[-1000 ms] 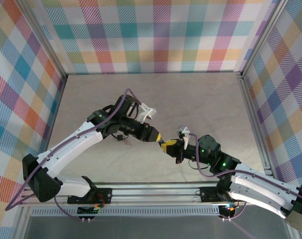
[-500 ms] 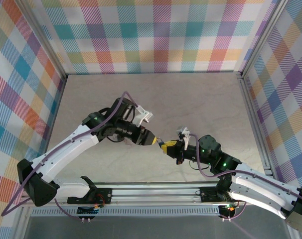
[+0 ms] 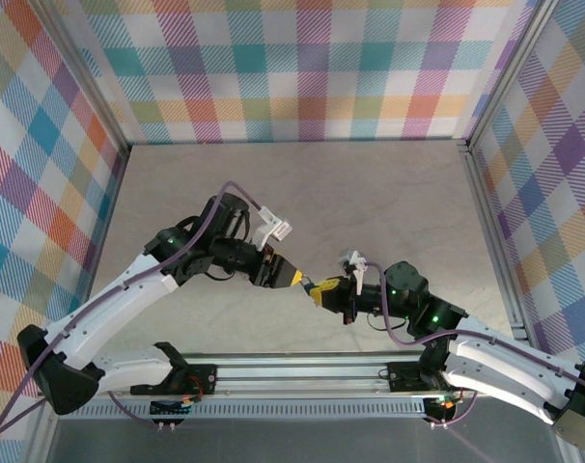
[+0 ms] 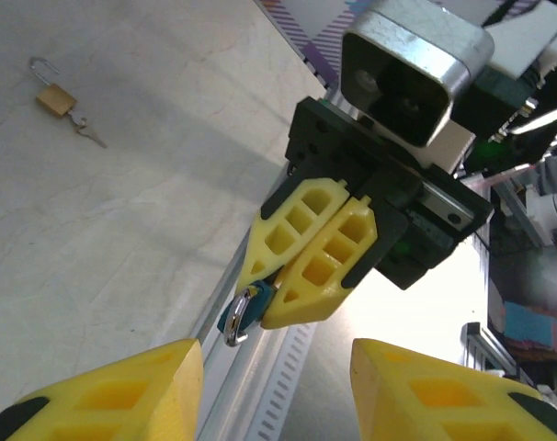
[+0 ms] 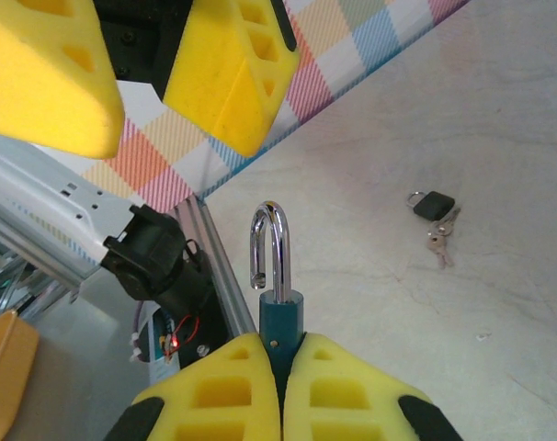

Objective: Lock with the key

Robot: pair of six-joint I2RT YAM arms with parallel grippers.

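Note:
My right gripper (image 5: pixel 280 342) is shut on the body of a teal padlock (image 5: pixel 282 312), held nearly level. Its silver shackle (image 5: pixel 270 241) stands open, with the free end out of the body. No key shows in this padlock. My left gripper (image 4: pixel 274 367) is open with nothing between its yellow fingers (image 4: pixel 122 390). It faces the padlock (image 4: pixel 244 310) across a short gap. In the top view the left gripper (image 3: pixel 292 279) and the right gripper (image 3: pixel 319 291) meet nearly tip to tip over the table's near middle.
A black padlock (image 5: pixel 433 204) with keys (image 5: pixel 441 244) lies on the table. A brass padlock (image 4: pixel 55 98) with a key (image 4: pixel 88 135) lies farther off. The aluminium rail (image 3: pixel 292 368) runs along the near edge, and checked walls (image 3: pixel 292 68) enclose the table.
My left gripper has drawn back to the left from the right gripper's tip, opening a small gap. The right gripper has kept the padlock nearly still.

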